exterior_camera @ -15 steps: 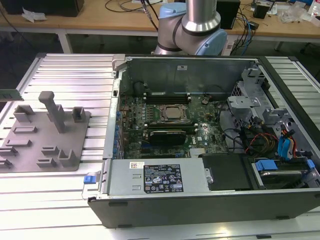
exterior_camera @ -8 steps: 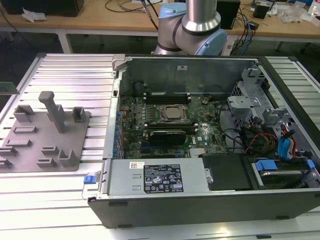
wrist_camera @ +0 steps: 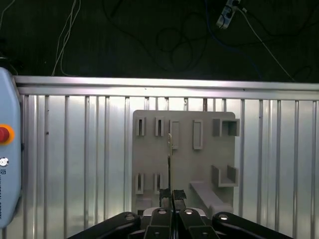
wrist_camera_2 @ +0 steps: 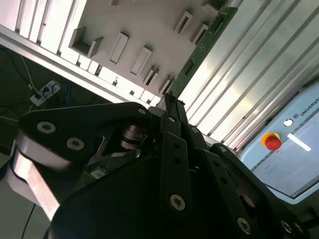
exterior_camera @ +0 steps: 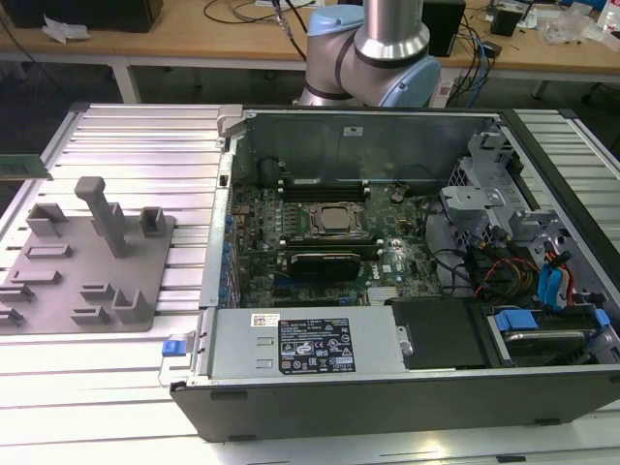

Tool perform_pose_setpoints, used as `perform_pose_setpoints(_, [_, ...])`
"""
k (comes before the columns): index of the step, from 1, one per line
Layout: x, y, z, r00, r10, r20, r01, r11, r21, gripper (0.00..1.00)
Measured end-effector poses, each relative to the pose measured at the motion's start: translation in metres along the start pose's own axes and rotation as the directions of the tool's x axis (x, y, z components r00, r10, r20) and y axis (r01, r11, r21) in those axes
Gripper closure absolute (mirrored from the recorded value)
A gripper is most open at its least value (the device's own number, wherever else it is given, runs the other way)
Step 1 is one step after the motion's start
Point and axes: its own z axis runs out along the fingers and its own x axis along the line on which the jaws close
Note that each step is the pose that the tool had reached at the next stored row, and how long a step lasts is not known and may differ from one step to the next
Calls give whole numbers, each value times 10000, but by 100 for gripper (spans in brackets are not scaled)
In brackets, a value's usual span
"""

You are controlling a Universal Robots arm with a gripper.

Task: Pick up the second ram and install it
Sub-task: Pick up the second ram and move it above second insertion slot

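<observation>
The second ram is a thin green stick seen edge-on, sticking out from between my black fingers above the grey tray. My gripper is shut on its near end. In the second wrist view the ram runs slantwise from the gripper across the tray edge. In the exterior view the ram shows as a green strip at the far left edge, above the ribbed table and beyond the tray.
The open computer case lies on the exterior view's right, with the motherboard, silver processor and dark memory slots inside it. Upright posts stand on the tray. A pendant with a red button lies on the ribbed table.
</observation>
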Motion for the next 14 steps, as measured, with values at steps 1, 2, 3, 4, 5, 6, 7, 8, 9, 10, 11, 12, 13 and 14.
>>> perform_pose_setpoints(1, [0, -37, -1, 10000, 0, 0, 0, 10000, -1, 91])
perform_pose_setpoints(2, [1, -57, -1, 10000, -1, -1, 1, 10000, -1, 91])
perform_pose_setpoints(3, [1, -78, -2, 10000, -2, -1, 2, 10000, -1, 91])
perform_pose_setpoints(4, [1, -93, -2, 10000, -3, 0, 3, 10000, -1, 91])
perform_pose_setpoints(5, [2, -120, -2, 10000, -5, -1, 5, 10000, -1, 91])
perform_pose_setpoints(6, [2, -138, -2, 10000, -7, 0, 7, 10000, -1, 91])
perform_pose_setpoints(7, [2, -150, -3, 10000, -9, -1, 9, 10000, -1, 91])
perform_pose_setpoints(8, [3, -168, -3, 10000, -11, 0, 11, 10000, -1, 91])
perform_pose_setpoints(9, [3, -192, -3, 10000, -16, 0, 16, 10000, -1, 91])
perform_pose_setpoints(10, [3, -207, -4, 10000, -19, 0, 19, 10000, -2, 91])
perform_pose_setpoints(11, [3, -215, -4, 10000, -20, 0, 20, 10000, -2, 91])
perform_pose_setpoints(12, [4, -228, -4, 10000, -22, -1, 22, 10000, -2, 91])
perform_pose_setpoints(13, [4, -240, -4, 10000, -24, -1, 24, 10000, -2, 91])
perform_pose_setpoints(14, [4, -251, -4, 10000, -25, 0, 25, 10000, -2, 91])
